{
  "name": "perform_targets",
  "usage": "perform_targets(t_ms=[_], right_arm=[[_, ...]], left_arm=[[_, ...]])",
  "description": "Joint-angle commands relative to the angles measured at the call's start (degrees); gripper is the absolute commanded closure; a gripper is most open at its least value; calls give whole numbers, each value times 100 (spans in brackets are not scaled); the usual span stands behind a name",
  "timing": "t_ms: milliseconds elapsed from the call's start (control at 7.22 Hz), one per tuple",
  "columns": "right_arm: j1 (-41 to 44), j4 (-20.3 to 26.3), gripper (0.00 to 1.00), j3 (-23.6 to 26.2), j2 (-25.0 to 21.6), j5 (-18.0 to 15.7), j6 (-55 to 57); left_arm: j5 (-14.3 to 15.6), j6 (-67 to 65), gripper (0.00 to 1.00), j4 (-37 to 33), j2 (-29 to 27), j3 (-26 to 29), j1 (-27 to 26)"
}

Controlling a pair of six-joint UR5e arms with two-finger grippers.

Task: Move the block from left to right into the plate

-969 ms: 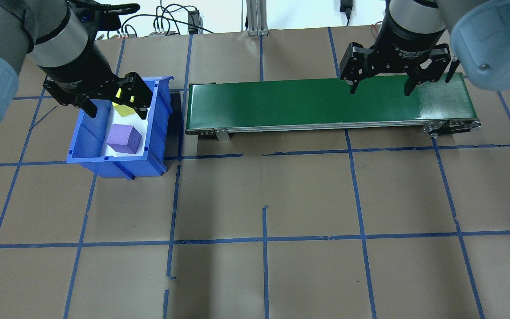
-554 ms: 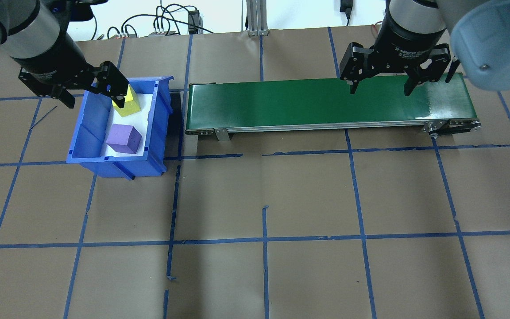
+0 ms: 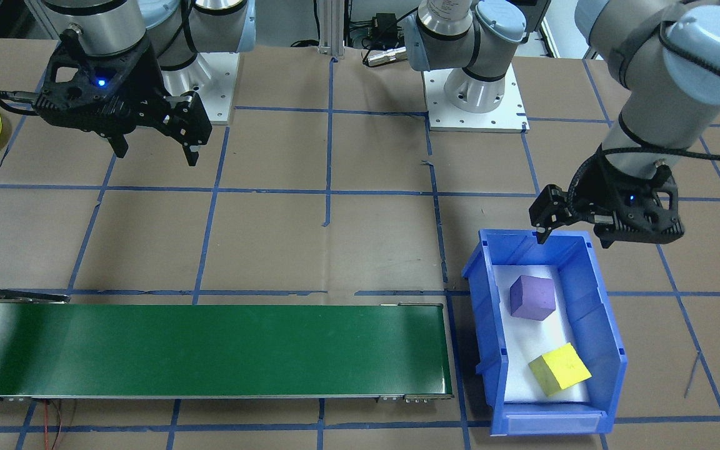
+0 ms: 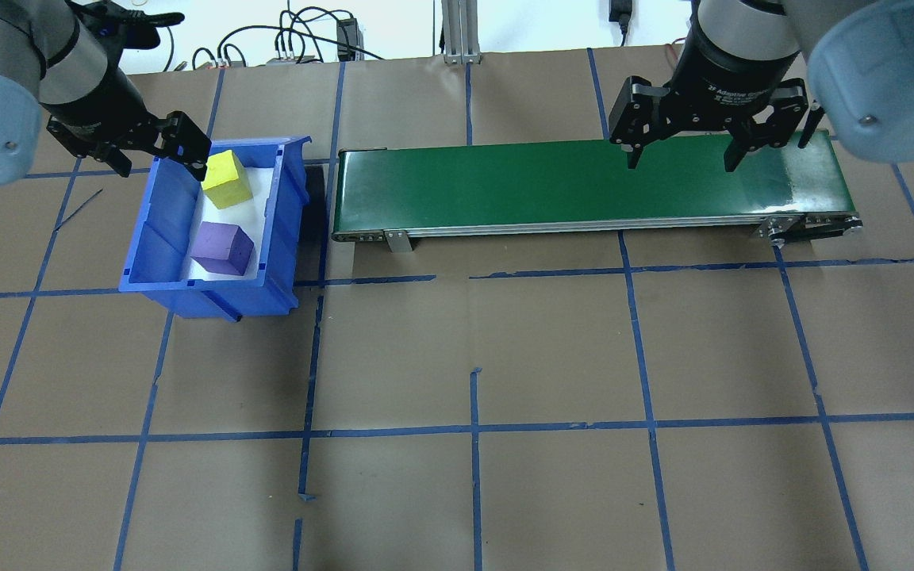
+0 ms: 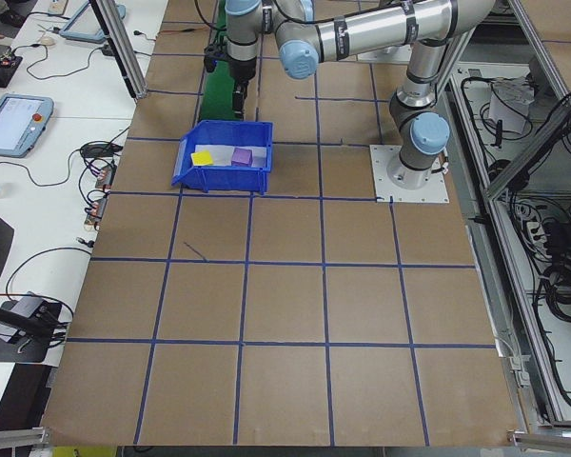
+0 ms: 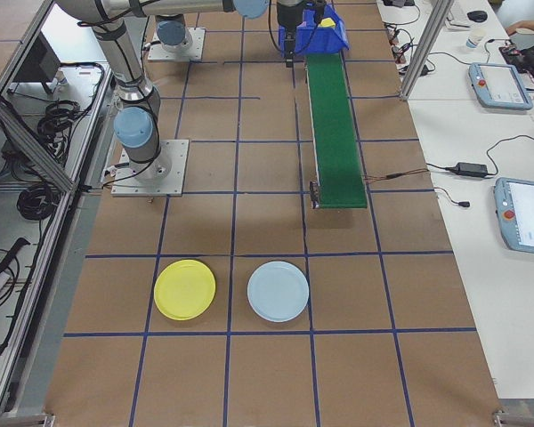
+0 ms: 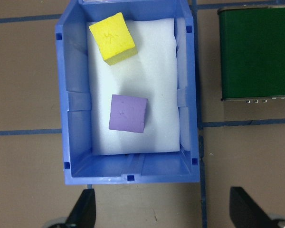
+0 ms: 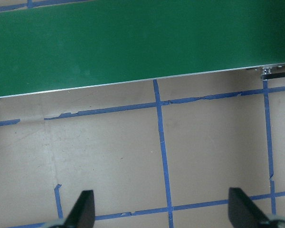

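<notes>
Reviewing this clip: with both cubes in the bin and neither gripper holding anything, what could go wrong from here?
1. The open left gripper hangs near the blue rectangular plastic bin's wall; descending, it may clip the rim.
2. The yellow foam cube sits in a corner, leaving little finger room.
3. The purple foam cube could be nudged.

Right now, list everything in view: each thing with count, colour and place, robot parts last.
bin: one, blue, on the robot's left beside the belt's end.
yellow block: one, in the bin's far end.
purple block: one, in the bin, nearer the robot.
conveyor belt: one, green, across the table's far side.
yellow plate: one, at the table's right end.
pale blue plate: one, beside the yellow one.
left gripper: open, empty, by the bin's rim.
right gripper: open, empty, over the table on the robot's side of the belt.
</notes>
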Motion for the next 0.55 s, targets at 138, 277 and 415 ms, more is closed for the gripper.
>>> perform_targets(t_ms=[138, 277, 415], right_arm=[[4, 0, 0, 2, -1, 0, 0], [4, 0, 0, 2, -1, 0, 0], [4, 0, 0, 2, -1, 0, 0]], left_arm=[[0, 200, 0, 195, -650, -168, 8], [9, 217, 0, 405, -730, -361, 8], [26, 226, 0, 659, -809, -528, 8]])
